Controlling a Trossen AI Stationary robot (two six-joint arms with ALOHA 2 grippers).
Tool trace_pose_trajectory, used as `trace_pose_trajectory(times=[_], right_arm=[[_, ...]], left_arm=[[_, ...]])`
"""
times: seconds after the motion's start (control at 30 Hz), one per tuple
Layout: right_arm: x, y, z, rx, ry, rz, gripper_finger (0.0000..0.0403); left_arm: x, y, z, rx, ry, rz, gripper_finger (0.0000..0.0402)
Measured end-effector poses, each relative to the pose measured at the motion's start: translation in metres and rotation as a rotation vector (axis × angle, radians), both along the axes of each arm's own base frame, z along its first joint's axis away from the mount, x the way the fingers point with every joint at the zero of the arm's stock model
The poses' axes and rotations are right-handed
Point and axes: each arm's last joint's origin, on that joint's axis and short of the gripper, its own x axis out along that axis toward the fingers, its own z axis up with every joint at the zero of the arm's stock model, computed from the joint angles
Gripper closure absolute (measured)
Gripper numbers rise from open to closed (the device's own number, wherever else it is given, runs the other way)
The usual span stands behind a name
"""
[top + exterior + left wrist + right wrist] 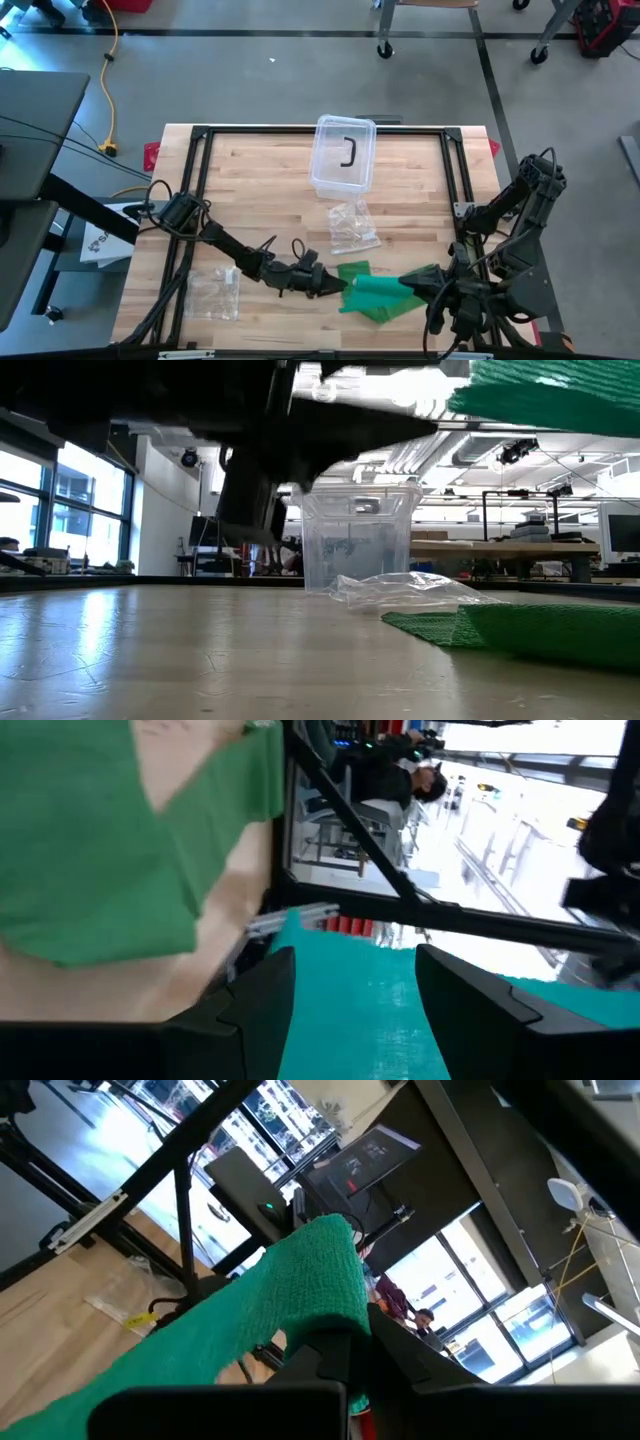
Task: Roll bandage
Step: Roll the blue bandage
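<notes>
The green bandage (378,295) is near the table's front edge, between my two grippers. One part of it lies flat on the wood (530,628) and another is raised above it (550,400). My left gripper (338,286) reaches in level from the left, and a strip of the bandage (350,1010) is just beyond its open fingers. My right gripper (408,285) comes in from the right and is shut on the bandage's other end (300,1290). My left gripper has the bandage strip (345,990) just beyond its two fingers, with nothing in the gap from one finger (265,990) to the other. The fingers come at it level from the table's left. Beyond them the strip runs on toward my right gripper. My right gripper pinches the bandage's end (335,1305) between its shut fingers, coming level from the table's right. The cloth drapes over the fingertips and runs away from them as a raised strip, clear of the table at the hold.
A clear plastic box (343,155) with a black piece inside stands at the far middle. A crumpled clear bag (352,228) lies in front of it, and another clear wrapper (215,290) lies at the near left. A black frame (300,131) borders the table.
</notes>
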Motion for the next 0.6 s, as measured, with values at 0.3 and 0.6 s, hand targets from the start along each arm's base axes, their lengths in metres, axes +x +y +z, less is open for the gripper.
trace_pose_trajectory(times=[0.3, 0.6], right_arm=[[0.000, -0.001, -0.001, -0.005, 0.005, -0.020, 0.0399], [0.002, -0.002, -0.005, -0.008, 0.029, -0.046, 0.0399]], left_arm=[[-0.011, -0.019, 0.002, -0.041, -0.008, 0.044, 0.0202], [-0.021, -0.033, 0.002, 0.168, -0.027, 0.060, 0.0200]])
